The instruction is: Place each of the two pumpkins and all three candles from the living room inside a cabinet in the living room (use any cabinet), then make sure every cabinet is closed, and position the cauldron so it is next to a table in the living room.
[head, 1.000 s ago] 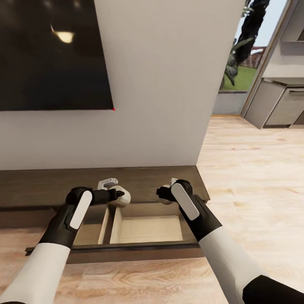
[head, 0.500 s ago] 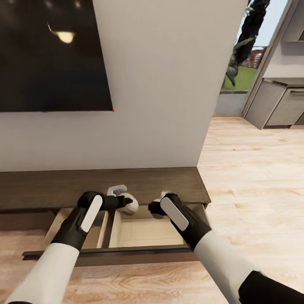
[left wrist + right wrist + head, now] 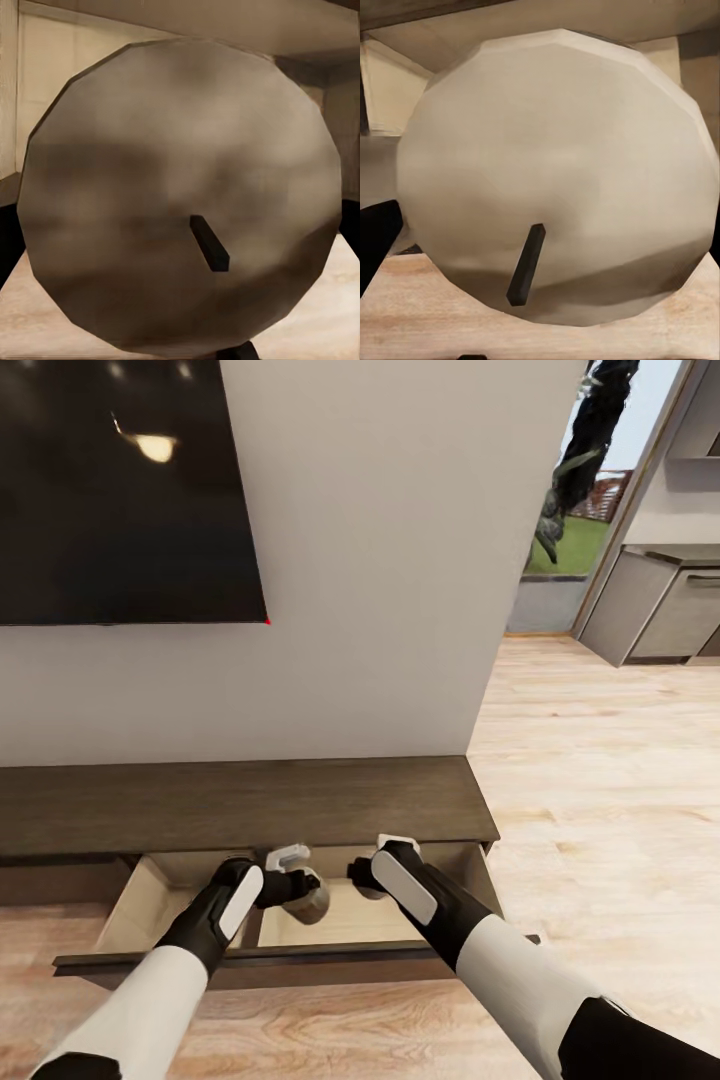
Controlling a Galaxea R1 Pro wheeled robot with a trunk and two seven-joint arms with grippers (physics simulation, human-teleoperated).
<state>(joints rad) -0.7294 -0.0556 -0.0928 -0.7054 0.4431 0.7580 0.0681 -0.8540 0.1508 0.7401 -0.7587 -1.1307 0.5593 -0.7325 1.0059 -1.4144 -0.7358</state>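
Note:
The cabinet point(image 3: 240, 805) is a long, low dark-brown unit against the wall, with its right-hand drawer point(image 3: 300, 958) pulled out and the pale beige inside showing. My left gripper point(image 3: 300, 885) is shut on a pale round candle point(image 3: 313, 901) held low over the drawer's middle. My right gripper point(image 3: 362, 872) is shut on a second candle point(image 3: 371, 889), just beside the first. In the left wrist view the candle point(image 3: 180, 202) is seen end-on with its dark wick point(image 3: 210, 244). The right wrist view gives the same end-on look at the other candle point(image 3: 555, 172) and its wick point(image 3: 526, 264).
A large black screen point(image 3: 120, 490) hangs on the white wall above the cabinet. Light wood floor point(image 3: 600, 780) runs off to the right towards grey kitchen units point(image 3: 660, 610) and a window with a plant point(image 3: 585, 450).
Both grippers have come down and towards me with their candles, from the level of the cabinet top into the open drawer. The view has shifted slightly too.

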